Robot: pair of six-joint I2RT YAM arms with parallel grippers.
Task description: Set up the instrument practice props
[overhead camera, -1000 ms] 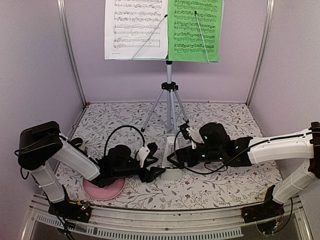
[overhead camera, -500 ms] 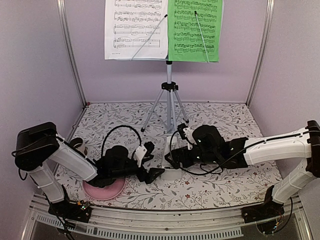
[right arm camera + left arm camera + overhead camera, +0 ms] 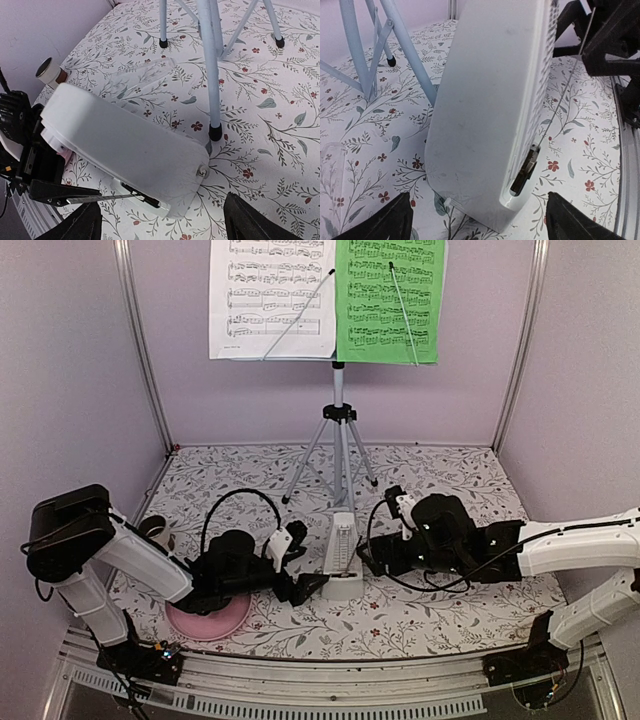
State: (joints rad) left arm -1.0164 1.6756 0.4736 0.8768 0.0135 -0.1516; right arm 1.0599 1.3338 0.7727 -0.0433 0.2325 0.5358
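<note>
The small white metronome [image 3: 342,556] stands upright on the floral table, just in front of the silver tripod [image 3: 338,440]. Its thin pendulum rod shows in the left wrist view. My left gripper [image 3: 304,564] is open, with the metronome's base [image 3: 485,115] between its spread fingers and not touching them. My right gripper [image 3: 374,556] is open too, a little to the right of the metronome [image 3: 125,145], with nothing in it. High at the back, the white sheet of music [image 3: 272,298] and the green sheet of music [image 3: 390,300] rest side by side on the music stand.
A pink plate [image 3: 208,618] lies under my left forearm. A small beige cup [image 3: 47,72] stands near the left wall. Tripod legs [image 3: 210,65] spread close behind the metronome. A clear plastic piece [image 3: 142,75] lies on the table beyond it. Metal frame posts [image 3: 140,340] flank the back wall.
My right gripper has drawn back to the right, off the metronome. My left gripper's fingers have spread wider. The metronome stays upright in place.
</note>
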